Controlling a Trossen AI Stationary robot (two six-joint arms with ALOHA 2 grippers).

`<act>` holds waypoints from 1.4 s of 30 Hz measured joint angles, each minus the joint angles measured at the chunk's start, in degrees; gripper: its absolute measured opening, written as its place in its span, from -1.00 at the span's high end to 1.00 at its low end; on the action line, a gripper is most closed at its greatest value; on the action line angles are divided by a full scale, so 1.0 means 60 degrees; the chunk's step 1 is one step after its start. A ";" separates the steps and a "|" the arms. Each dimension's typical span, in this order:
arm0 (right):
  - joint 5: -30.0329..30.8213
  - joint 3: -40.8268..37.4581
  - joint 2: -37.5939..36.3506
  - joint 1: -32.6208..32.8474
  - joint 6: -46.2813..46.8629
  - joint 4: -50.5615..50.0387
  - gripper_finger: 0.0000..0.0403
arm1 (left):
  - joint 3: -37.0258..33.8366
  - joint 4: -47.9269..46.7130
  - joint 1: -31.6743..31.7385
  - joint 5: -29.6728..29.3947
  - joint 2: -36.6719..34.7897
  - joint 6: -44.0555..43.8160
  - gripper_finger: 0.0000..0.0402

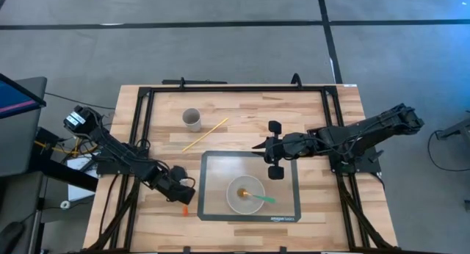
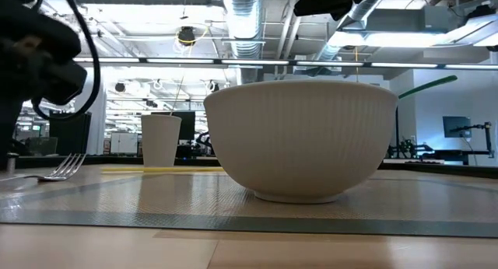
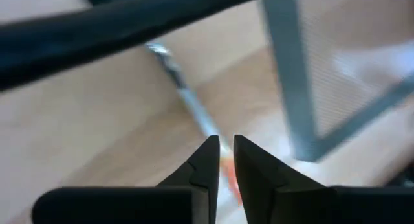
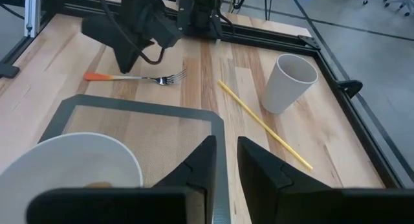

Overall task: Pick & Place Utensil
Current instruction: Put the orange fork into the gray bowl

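Observation:
A fork with an orange handle (image 4: 136,77) lies flat on the wood by the near-left corner of the grey mat (image 1: 211,210); the low view shows its tines (image 2: 68,165). My left gripper (image 4: 127,66) hovers just above the fork's handle with its fingers slightly open, and its own view (image 3: 225,151) shows the fork (image 3: 187,98) below the tips. A white bowl (image 1: 246,195) stands on the mat with a green utensil (image 1: 262,199) leaning on its rim. My right gripper (image 1: 257,145) is slightly open and hangs over the mat's far edge.
A white paper cup (image 1: 192,120) stands upright near the far left. A yellow stick (image 1: 205,134) lies at a slant between the cup and the mat. A black frame (image 1: 235,87) borders the table. Bare wood lies to the right of the mat.

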 joint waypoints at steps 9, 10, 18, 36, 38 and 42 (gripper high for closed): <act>0.0000 0.0000 0.0000 0.0000 -0.0001 0.0001 0.73 | -0.0149 -0.0275 0.0011 -0.0479 0.0000 0.0352 0.68; 0.0000 0.0000 0.0000 0.0000 0.0000 0.0001 0.73 | -0.0153 -0.0275 0.0011 -0.0497 0.0000 0.0356 0.66; 0.0000 0.0000 0.0000 0.0000 0.0000 0.0004 0.73 | -0.0313 -0.0202 0.0007 -0.0533 0.0000 0.0397 0.51; 0.0004 0.0000 0.0079 -0.0018 -0.0001 0.0064 0.73 | -0.0583 0.1066 0.0011 -0.1041 0.0246 0.0326 0.52; 0.0000 -0.0011 0.0140 -0.0018 -0.0008 0.0007 0.73 | -0.0583 0.1175 0.0011 -0.1057 0.0389 0.0323 0.52; 0.0004 0.0001 0.0398 -0.0083 -0.0154 0.0060 0.73 | -0.0527 0.1408 0.0011 -0.1075 0.0917 0.0326 0.53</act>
